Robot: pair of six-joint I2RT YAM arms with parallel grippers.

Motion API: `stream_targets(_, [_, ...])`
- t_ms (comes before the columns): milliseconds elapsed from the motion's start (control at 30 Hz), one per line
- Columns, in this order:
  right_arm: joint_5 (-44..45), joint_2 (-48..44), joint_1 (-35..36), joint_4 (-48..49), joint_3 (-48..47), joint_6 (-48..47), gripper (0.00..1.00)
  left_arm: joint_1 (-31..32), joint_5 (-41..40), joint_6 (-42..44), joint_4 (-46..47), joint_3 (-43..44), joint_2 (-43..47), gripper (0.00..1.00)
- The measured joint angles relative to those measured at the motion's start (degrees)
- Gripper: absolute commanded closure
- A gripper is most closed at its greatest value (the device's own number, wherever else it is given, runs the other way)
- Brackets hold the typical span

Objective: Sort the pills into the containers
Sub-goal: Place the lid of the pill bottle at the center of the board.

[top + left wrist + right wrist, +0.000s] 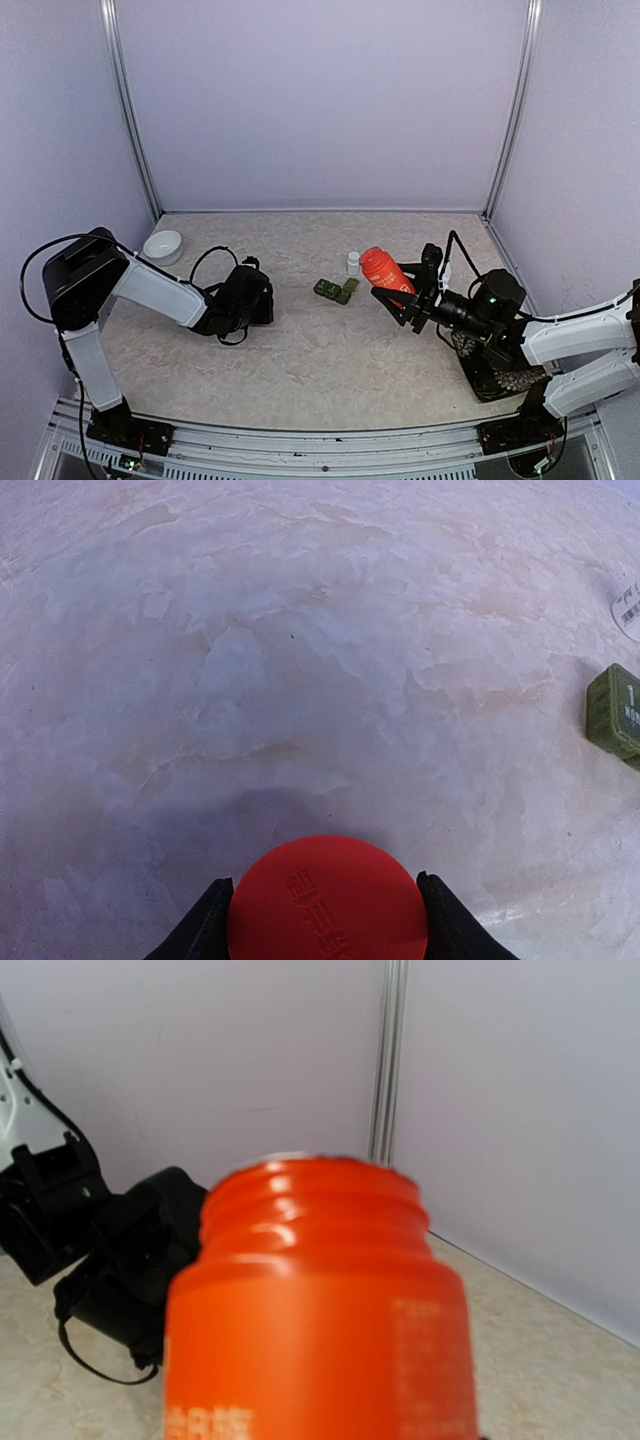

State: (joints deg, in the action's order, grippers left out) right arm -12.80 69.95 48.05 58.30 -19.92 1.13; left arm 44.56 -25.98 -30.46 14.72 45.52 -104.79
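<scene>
Top external: small dark green oblong pill box (335, 290) near orange bottle (387, 270)

A robot lab booth: plain pale walls (320, 100), aluminium corner posts (132, 110), a marbled tabletop (330, 350).

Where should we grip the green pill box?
Across its two long sides, coming straight down from above. The pill box lies flat and low on the table and is oblong, so its narrow width is likely the only graspable span.

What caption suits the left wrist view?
The left gripper holds the red cap; table ahead, pill box at the right edge.
</scene>
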Motion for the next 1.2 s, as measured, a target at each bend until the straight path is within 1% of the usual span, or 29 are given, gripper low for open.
stream_targets(67, [-0.02, 0.00, -0.17, -0.09, 0.00, 0.00, 0.84, -0.09, 0.02, 0.00, -0.33, 0.44, -0.90, 0.49])
stream_targets(133, [-0.02, 0.00, -0.24, -0.20, 0.00, 0.02, 0.84, -0.13, 0.02, 0.00, -0.63, 0.87, -1.42, 0.45])
stream_targets(367, [-0.04, 0.00, -0.31, -0.31, 0.00, 0.02, 0.83, -0.15, 0.00, -0.11, -1.09, 1.53, -1.53, 0.21])
stream_targets(500, [-0.24, 0.31, -1.27, -0.63, 0.00, 0.02, 0.82, -0.17, 0.00, -0.15, -1.36, 1.57, -1.53, 0.11])
stream_targets(633, [-1.22, 1.29, -2.47, -0.85, 0.00, 0.00, 0.82, -0.17, 0.02, -0.35, -2.03, 1.57, -1.31, 0.05])
stream_targets(767, [-3.41, 3.58, -4.85, -0.85, -0.02, 0.02, 0.82, -0.17, 0.11, -0.76, -3.37, 1.53, 1.29, 0.01])
stream_targets(1000, [-7.32, 11.37, -8.81, -0.55, -0.48, 0.20, 0.82, -0.15, 1.40, -1.27, -3.74, 1.27, 10.64, 0.01])
stream_targets(1200, [-8.96, 17.00, -10.58, -2.75, -4.17, -0.11, 0.81, 0.81, 1.77, -1.29, -4.11, -0.11, 16.41, 0.01])
